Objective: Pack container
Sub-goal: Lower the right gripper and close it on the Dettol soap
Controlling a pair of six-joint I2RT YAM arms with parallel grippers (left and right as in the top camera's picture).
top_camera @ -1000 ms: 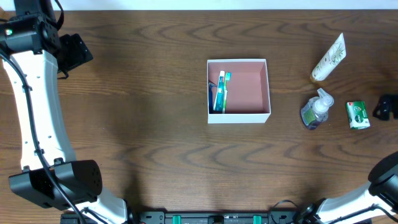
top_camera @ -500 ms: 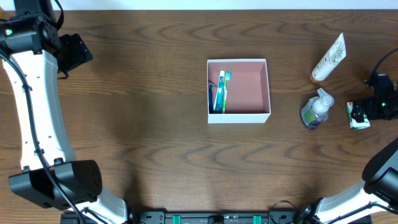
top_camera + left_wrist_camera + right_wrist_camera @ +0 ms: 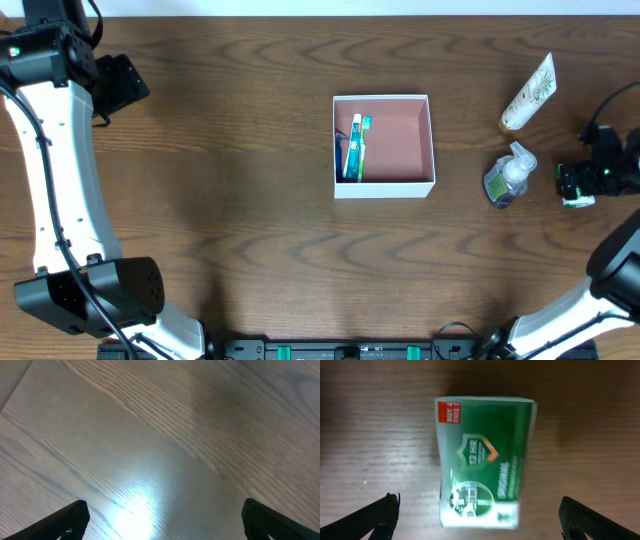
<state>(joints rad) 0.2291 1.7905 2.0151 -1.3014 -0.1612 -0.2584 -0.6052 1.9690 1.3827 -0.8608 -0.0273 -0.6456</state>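
Inside container, only toothbrush pack; straddling green box with right gripper spread wide; tube, bottle unpacked.

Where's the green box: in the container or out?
Out. The green box lies flat on the table, right of the container, between the open right gripper fingers, which are not touching it.

White-walled container with pink inside, green-and-white soap box with red corner, dark wood-grain table.

Green box — small print blurred — partly hidden under right claw.
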